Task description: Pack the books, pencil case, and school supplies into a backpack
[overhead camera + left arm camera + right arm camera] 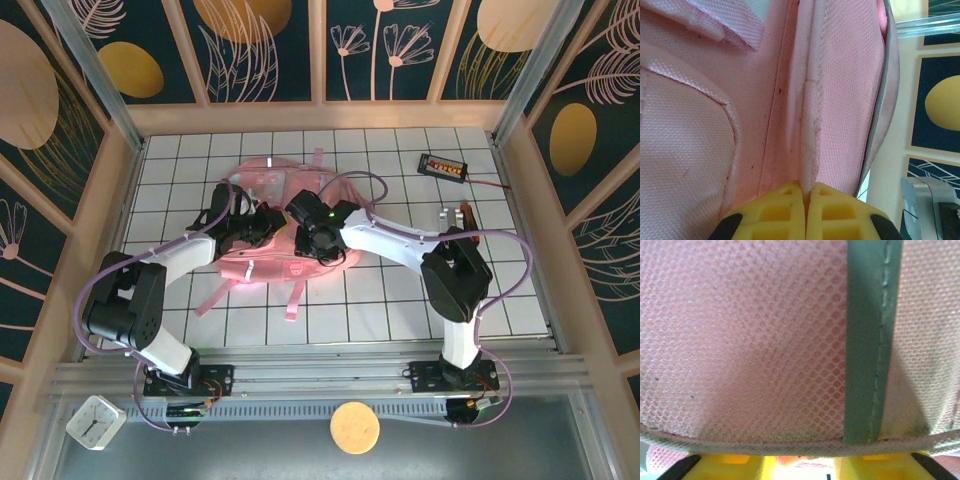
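Note:
The pink backpack (275, 190) lies in the middle of the tiled table, with both arms reaching onto it. My left gripper (262, 226) (807, 192) is shut on a raised seam fold of the backpack's pink fabric (812, 115). My right gripper (318, 232) (805, 462) sits against pink mesh (745, 340) crossed by a grey-green strip (872, 340). Its yellow fingers (740, 462) stand apart, and the mesh rim hides their tips. Something white with dark marks (807, 471) shows in the gap; I cannot tell whether it is touched. The books and the pencil case are hidden. A tiny grey piece (443, 213) lies to the right of the backpack.
A black gadget with orange digits (443, 165) and a red wire lies at the back right. Wooden walls (320, 118) enclose the table. A small white clock (95, 421) and a yellow disc (355, 427) sit below the arm bases. Backpack straps (293, 300) trail toward the near edge.

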Available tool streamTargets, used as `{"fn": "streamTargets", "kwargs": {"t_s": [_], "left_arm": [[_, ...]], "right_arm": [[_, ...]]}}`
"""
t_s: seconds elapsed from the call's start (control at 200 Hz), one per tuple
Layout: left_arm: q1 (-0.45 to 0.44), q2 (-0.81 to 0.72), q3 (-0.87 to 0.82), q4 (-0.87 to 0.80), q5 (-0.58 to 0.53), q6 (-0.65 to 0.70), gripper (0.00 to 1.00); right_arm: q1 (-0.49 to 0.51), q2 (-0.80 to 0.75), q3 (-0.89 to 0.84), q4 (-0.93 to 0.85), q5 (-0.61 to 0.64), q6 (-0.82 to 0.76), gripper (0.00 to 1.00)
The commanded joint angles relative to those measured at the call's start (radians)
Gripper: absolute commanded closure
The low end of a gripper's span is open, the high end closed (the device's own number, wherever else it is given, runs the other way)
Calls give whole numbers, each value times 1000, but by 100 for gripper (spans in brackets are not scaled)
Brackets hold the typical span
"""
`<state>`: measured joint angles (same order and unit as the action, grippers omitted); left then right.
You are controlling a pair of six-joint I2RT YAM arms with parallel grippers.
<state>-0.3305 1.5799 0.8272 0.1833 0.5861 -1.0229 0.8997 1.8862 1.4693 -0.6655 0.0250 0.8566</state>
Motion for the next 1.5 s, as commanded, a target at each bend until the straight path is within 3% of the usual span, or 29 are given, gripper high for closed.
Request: {"fn": "streamTargets", "kwargs": {"t_s": [0.0, 0.155, 0.325, 0.741, 0.981, 1.166, 1.221, 1.286, 1.306, 1.496], "left_arm": [[-15, -40, 1, 65, 53, -29, 100], [-16, -43, 0, 62, 52, -27, 100], [-15, -53, -9, 53, 43, -17, 100], [-9, -50, 34, -107, -8, 126, 100], [34, -60, 53, -221, -26, 218, 100], [38, -68, 34, -172, 49, 199, 100], [38, -80, 22, -146, 60, 172, 95], [39, -104, 17, -154, 43, 154, 69], [38, -114, 16, -163, 31, 148, 64], [37, -298, -52, -208, -78, -54, 54]], "right_arm": [[5, 19, 22, -13, 99, -12, 70], [5, 26, 28, -11, 113, -20, 80], [5, 15, 16, -29, 115, -29, 100], [0, -18, -27, -110, 85, -125, 100], [-82, -136, -176, -72, 18, -181, 100], [-110, -144, -165, -42, -61, -258, 100], [-110, -133, -148, -37, -93, -275, 100], [-112, -117, -126, -34, -134, -295, 100], [-114, -112, -121, -35, -145, -300, 100], [-146, -95, -61, -61, -292, -311, 100]]}}
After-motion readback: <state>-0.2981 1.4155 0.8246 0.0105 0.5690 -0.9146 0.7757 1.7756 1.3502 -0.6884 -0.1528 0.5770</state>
